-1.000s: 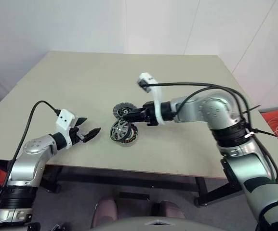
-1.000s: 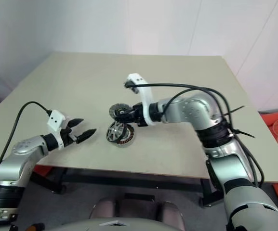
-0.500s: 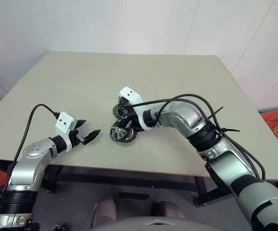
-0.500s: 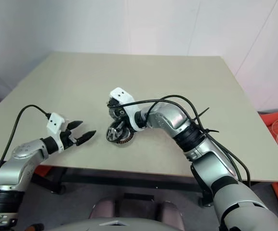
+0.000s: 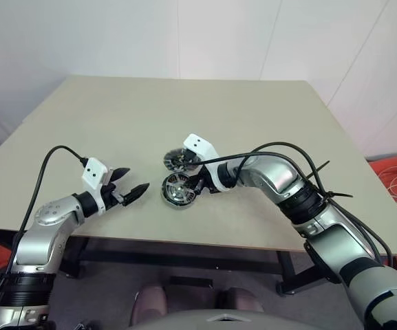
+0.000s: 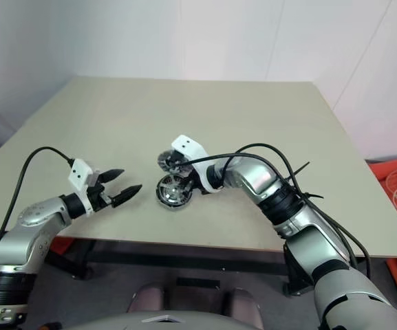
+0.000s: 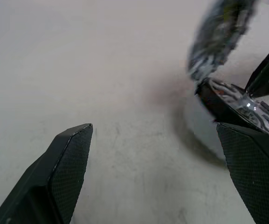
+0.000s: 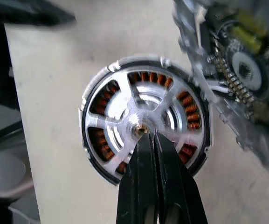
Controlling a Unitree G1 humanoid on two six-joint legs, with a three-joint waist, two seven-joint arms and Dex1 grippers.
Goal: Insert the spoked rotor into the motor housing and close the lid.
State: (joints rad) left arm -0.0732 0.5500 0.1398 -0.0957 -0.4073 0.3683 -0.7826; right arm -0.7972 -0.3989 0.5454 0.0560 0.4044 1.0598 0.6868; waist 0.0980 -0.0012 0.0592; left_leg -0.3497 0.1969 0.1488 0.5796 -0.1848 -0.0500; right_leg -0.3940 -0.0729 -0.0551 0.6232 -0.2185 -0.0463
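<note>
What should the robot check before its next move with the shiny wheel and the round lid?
1. Black-rimmed spoked rotor sits centred in the round silver motor housing with copper windings: ok.
2. Rotor pressed fully down: cannot tell.
3. Right tool shut, tips at the rotor's hub: ok.
4. Round grey metal lid on the housing: not ok; it stands tilted just behind it.
5. Left tool open and apart from the parts: ok.
6. Bare beige table around the housing for moving the lid: ok.
</note>
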